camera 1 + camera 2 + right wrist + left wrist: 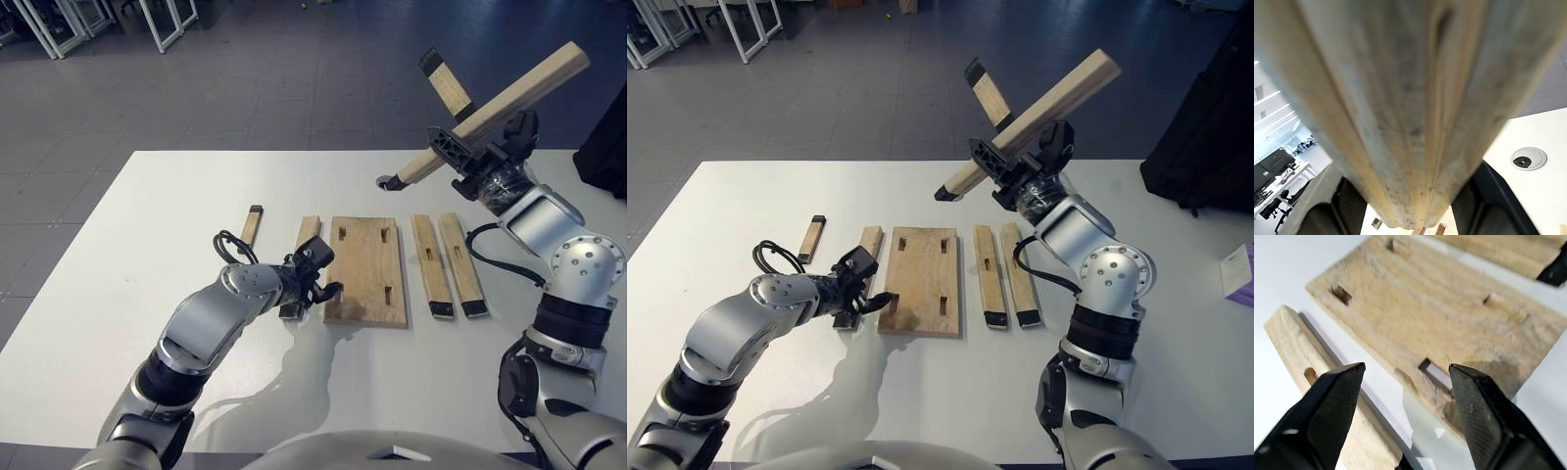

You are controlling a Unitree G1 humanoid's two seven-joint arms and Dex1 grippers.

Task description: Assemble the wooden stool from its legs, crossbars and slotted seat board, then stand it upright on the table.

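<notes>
Left eye view: the right hand (485,142) is up high over the far right of the tabletop (137,255), pinched tight on a crossed pair of bars (519,96). That's a long one with a shorter one set across it, black-capped ends in the air, and I'd say it's a joined sub-piece held clear of the work. Down below, the seat board (367,264) lies flat with four slots facing up, likely so parts can drop in from above. Two slotted legs (431,264) lie side by side just right of it, another leg (307,235) lies just left, and a short bar (252,225) is further left. The left hand (315,291) hovers low at the board's near left corner, fingers (1332,396) part open, straddling the gap between the board's edge and that leg, gripping nothing. Whether it's lining up on the board or the leg, I can't tell.
</notes>
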